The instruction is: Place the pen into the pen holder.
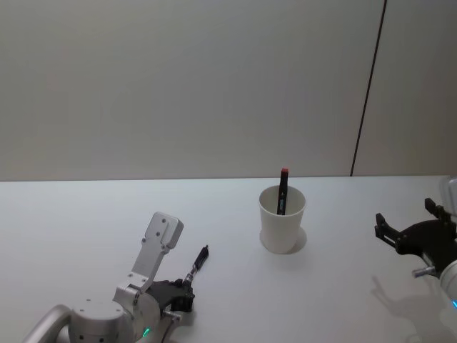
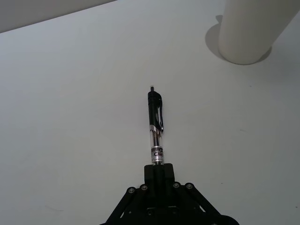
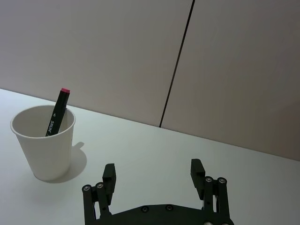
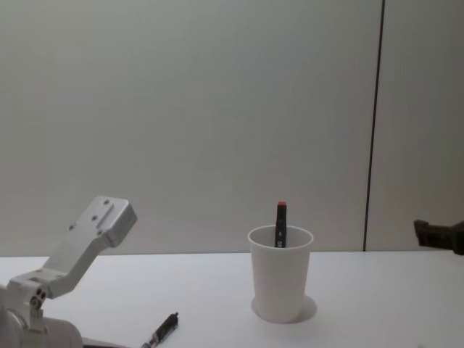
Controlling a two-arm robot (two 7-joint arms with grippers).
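lowest in the head view, at lower left, the left gripper [image 2: 159,172] has its jaws closed on one end of the pen [image 2: 156,124]. it is a clear-and-black click pen, and its clip end points up-frame toward the pen holder [image 1: 282,221], a white paper cup at centre right. i can't tell whether the pen hangs clear of the table [image 1: 86,214] or rests on it.

the grip sits at the pen's very end, so the long free length may pivot or slip on the lift. a tilted barrel could then catch the rolled rim and tip the light cup. a red-capped marker [image 1: 283,190] leans inside, narrowing the opening.

at the right edge the right gripper [image 3: 153,169] sits idle, jaws apart.

the pen's white band carries dark print, perhaps "cr". the marker's white lettering is not legible.
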